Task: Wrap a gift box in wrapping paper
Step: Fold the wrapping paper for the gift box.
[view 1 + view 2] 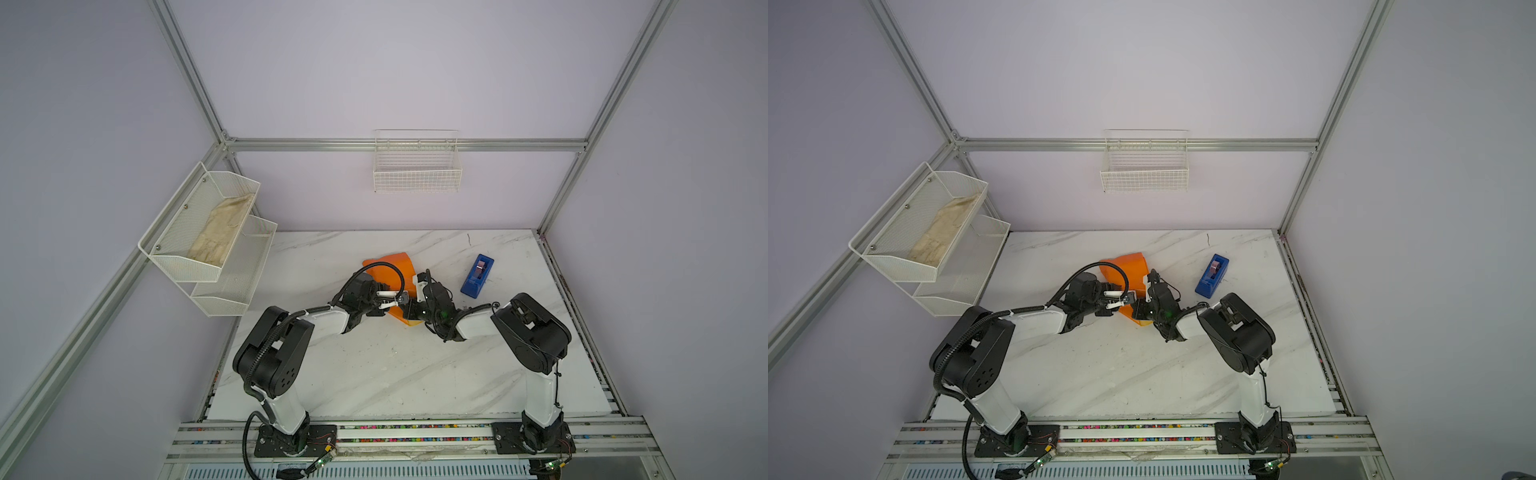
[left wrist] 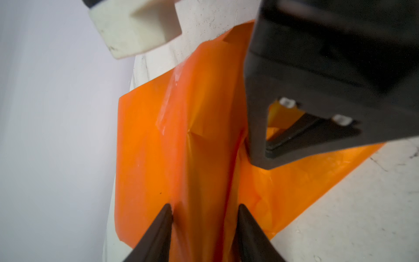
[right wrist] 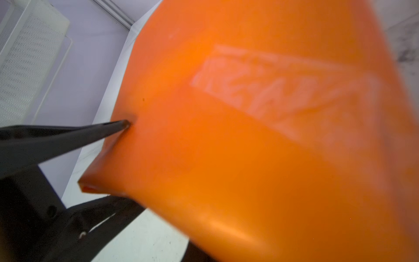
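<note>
In both top views your wrapping paper [image 1: 392, 266] [image 1: 1128, 266] lies lengthwise, running away from the bases, between the left end effector [image 1: 395, 300] and the right end effector [image 1: 410, 309]. Bare marble counter [image 1: 374, 374] stays open behind both. A blue tape dispenser [image 1: 478, 276] sits near the right one's outer side.

Left wrist: your left end effector [image 2: 205, 211] pinches a raised paper fold, and flat edges splay out ahead.

Right wrist: your right end effector [image 3: 125, 163] is clamped on the paper's edge beside a folded corner.

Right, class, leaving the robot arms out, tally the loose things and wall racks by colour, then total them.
Orange: 1, wrapping paper
Blue: 1, tape dispenser
Beige: 1, cloth
White: 2, wire basket, tiered rack
Total: 5
</note>
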